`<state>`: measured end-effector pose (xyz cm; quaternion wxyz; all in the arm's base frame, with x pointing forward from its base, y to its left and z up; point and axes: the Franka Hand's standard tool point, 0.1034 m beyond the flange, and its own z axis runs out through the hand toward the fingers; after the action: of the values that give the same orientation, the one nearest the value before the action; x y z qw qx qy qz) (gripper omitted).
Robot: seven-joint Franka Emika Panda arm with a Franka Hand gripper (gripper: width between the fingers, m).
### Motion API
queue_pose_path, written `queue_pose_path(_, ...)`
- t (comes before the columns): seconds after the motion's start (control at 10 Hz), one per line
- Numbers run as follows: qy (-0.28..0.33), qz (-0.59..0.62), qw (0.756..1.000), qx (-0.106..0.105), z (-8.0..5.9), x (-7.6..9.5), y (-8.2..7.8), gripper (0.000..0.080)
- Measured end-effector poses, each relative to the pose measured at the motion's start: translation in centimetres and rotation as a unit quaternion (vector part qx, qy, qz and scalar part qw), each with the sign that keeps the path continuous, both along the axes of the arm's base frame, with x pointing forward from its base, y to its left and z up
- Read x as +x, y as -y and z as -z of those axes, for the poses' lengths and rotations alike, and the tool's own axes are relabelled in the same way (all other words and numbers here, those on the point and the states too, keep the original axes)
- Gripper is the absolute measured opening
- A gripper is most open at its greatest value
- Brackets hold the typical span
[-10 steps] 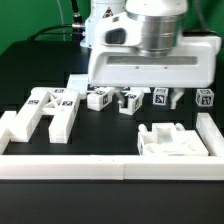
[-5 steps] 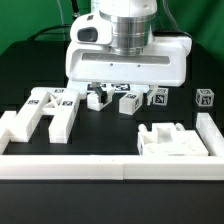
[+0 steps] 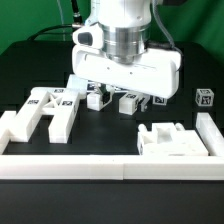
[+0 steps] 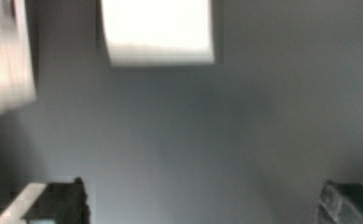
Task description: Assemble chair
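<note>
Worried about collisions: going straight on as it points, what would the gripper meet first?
Probably bare black table ahead of the open gripper; the blurred white piece sits off that line.

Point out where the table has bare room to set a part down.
Best: the bare table between the H-shaped piece and the notched piece, behind the front wall. Crowded: the row of small blocks under the arm.
</note>
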<state>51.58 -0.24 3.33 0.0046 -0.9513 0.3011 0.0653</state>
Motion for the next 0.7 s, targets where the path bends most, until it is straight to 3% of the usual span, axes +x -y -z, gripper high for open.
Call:
queue_pose_path(0.4,0.006,0.024,1.0,0.004,0.12,0.06,-0.17,0.0648)
queue_pose_path(0.7,0.012,-0.061,0.998,0.014,-0.33,-0.64,0.04,0.0648)
